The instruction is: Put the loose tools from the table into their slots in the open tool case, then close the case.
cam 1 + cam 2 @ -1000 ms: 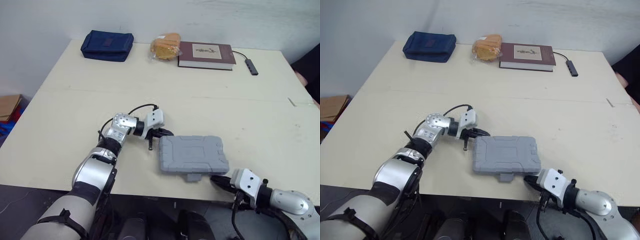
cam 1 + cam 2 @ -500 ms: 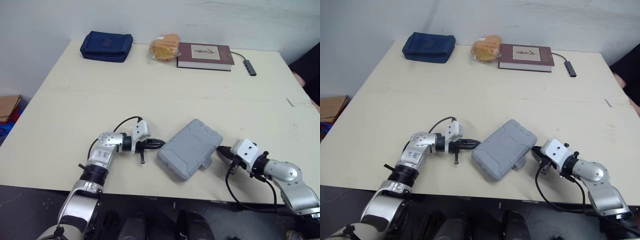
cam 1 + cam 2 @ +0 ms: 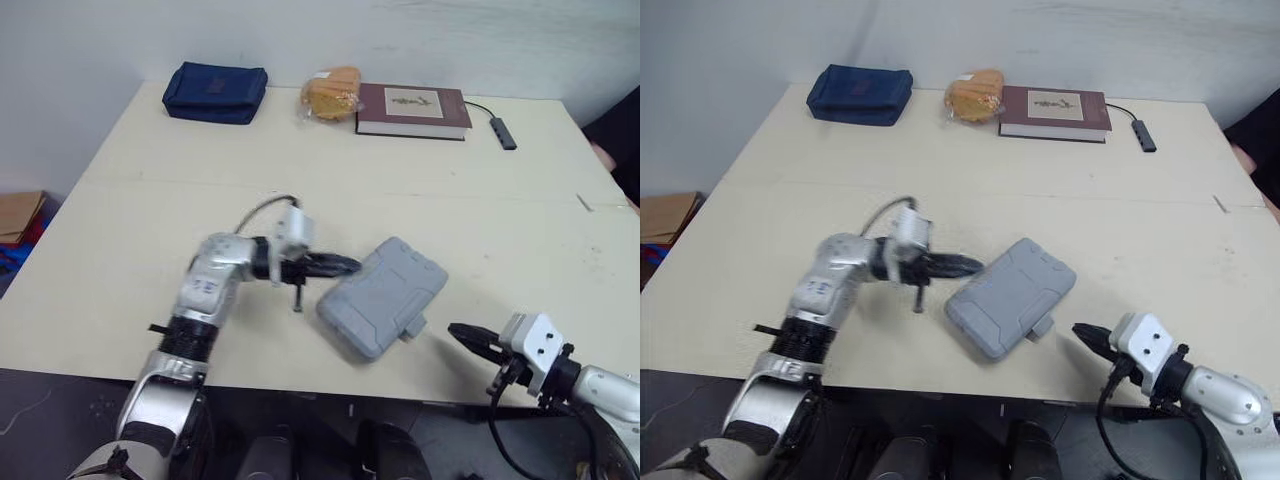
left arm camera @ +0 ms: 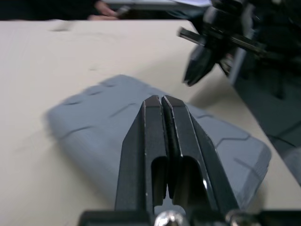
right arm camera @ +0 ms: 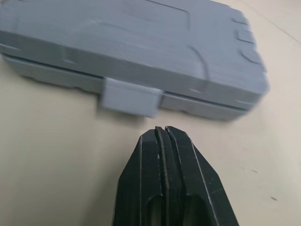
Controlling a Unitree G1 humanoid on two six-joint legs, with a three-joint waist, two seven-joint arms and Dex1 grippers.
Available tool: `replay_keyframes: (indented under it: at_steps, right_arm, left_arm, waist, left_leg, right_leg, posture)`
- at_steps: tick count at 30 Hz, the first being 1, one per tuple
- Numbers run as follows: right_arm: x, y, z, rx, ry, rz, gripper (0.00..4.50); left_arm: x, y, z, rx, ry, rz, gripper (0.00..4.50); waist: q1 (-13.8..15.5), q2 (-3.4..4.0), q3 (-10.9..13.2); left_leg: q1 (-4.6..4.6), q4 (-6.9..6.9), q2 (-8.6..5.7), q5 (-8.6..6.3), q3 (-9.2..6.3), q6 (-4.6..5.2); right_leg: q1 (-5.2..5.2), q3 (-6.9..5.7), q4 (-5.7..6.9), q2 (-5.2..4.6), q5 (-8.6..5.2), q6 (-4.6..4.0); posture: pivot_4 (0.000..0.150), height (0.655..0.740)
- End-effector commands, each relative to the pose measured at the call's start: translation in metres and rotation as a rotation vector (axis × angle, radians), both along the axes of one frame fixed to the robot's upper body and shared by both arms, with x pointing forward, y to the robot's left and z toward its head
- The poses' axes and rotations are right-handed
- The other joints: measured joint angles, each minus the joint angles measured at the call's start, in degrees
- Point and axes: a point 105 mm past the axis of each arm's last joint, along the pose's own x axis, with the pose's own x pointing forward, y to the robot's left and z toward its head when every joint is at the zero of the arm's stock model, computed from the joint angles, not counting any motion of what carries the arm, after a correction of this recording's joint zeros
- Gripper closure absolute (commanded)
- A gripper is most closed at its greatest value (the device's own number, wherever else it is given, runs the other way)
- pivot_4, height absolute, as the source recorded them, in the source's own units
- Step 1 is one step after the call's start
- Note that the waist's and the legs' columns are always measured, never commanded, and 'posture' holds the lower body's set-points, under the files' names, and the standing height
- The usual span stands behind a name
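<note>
The grey tool case point(image 3: 382, 297) lies shut on the table, turned at an angle, with its latch tab point(image 5: 129, 96) facing the front right. My left gripper point(image 3: 350, 265) is shut and empty, and its tips are at the case's upper left edge; I cannot tell whether they touch it. The left wrist view looks along these closed fingers point(image 4: 160, 141) over the case lid point(image 4: 94, 117). My right gripper point(image 3: 460, 334) is shut with nothing in it. It hovers near the table's front edge, a short gap to the right of the latch tab.
Along the far edge of the table point(image 3: 150, 230) lie a blue pouch point(image 3: 214, 92), a bagged bread roll point(image 3: 330, 92), a dark red book point(image 3: 413, 110) and a small cabled hub point(image 3: 502, 132). A cardboard box point(image 3: 18, 215) sits on the floor at the left.
The case was turned from square to diagonal about a second ago. Since half a second ago my right gripper has drawn back from the case toward the front edge, and my left gripper has moved up to the case's edge.
</note>
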Motion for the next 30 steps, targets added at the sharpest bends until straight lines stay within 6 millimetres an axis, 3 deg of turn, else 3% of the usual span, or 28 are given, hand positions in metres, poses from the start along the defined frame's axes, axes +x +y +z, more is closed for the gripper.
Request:
replay_keyframes:
  at_steps: [1,4,8,24,30]
  right_arm:
    - [0.004,0.011,-0.002,-0.006,-0.010,0.010,4.50]
    - [0.008,0.016,-0.009,-0.022,-0.010,0.022,4.50]
    - [0.019,0.025,-0.019,-0.046,-0.006,0.040,4.50]
    - [0.046,0.056,-0.019,-0.002,-0.012,0.085,4.50]
    - [0.051,0.051,-0.022,-0.019,-0.013,0.056,4.50]
  left_arm:
    - [0.010,-0.021,-0.003,0.042,-0.085,0.010,4.47]
    - [0.014,-0.038,-0.023,0.154,-0.135,0.007,4.47]
    - [0.015,-0.036,-0.069,0.397,-0.180,-0.004,4.47]
    - [0.025,-0.020,-0.082,0.398,-0.105,0.071,4.47]
    - [0.027,-0.022,-0.082,0.366,-0.082,0.089,4.47]
  waist:
    - [-0.1,0.01,0.0]
    - [0.1,0.03,0.0]
    - [0.1,0.06,0.0]
    - [-0.6,0.04,-0.6]
    - [-0.8,-0.05,-1.0]
  left_leg:
    - [0.02,0.00,0.02,0.00,0.03,0.00]
    - [0.01,0.01,0.03,0.01,0.03,0.00]
    - [0.04,-0.01,0.02,-0.05,0.05,0.07]
    - [0.34,0.00,0.24,-0.07,0.09,-0.09]
    - [0.36,0.00,0.31,-0.09,0.08,-0.13]
  right_leg:
    - [-0.01,-0.01,0.01,0.02,0.00,0.00]
    - [-0.02,-0.06,0.02,0.04,-0.01,-0.01]
    - [0.02,-0.08,-0.07,0.03,-0.01,-0.01]
    - [0.11,0.15,-0.06,-0.20,-0.09,-0.20]
    - [0.11,0.16,-0.07,-0.20,-0.11,-0.25]
  posture:
    - [0.150,0.7400]
    - [0.150,0.7400]
    - [0.150,0.7400]
    - [0.150,0.7400]
    - [0.150,0.7400]
